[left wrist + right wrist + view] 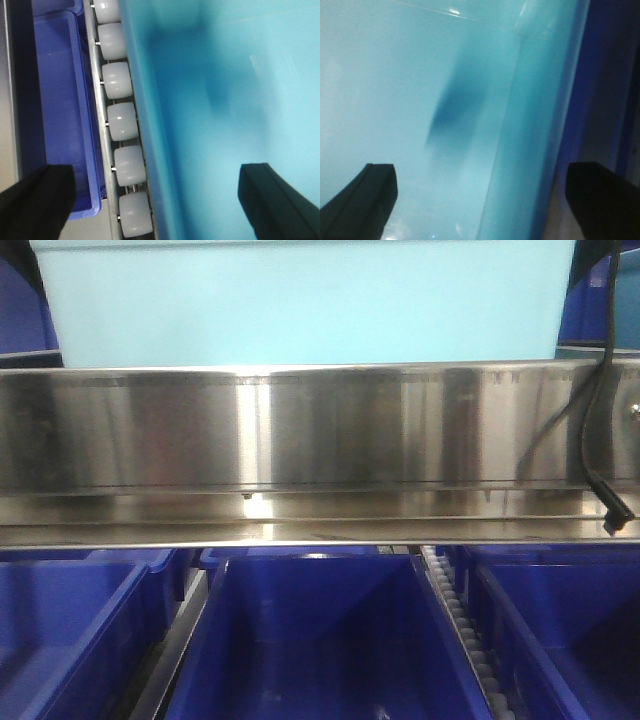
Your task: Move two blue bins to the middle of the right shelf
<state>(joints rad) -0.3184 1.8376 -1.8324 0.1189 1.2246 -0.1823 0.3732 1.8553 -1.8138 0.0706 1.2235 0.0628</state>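
Up on the shelf in front of me sits the light blue bin [300, 300]. It is pale like the sky, smooth and a bit shiny, with plain flat walls. It fills most of the top of the front view. Right under it runs a long shiny steel bar [300, 430]. Below the bar I see three dark blue bins [310, 640] side by side, all open on top. A black cable [598, 390] hangs down over the right end of the bar.

My left gripper [155, 175] is spread wide and holds nothing. Its two black fingers [37, 200] stand far apart, and the edge of the light blue bin runs between them. One finger is over the pale blue side. The other is by a dark blue bin. A row of white rollers [122, 120] lies just beside the pale wall.

My right gripper [482, 175] is spread wide too, and it holds nothing. A rounded edge of the light blue bin runs between its fingers. Something dark blue lies past that edge, but it is too blurry to tell what.
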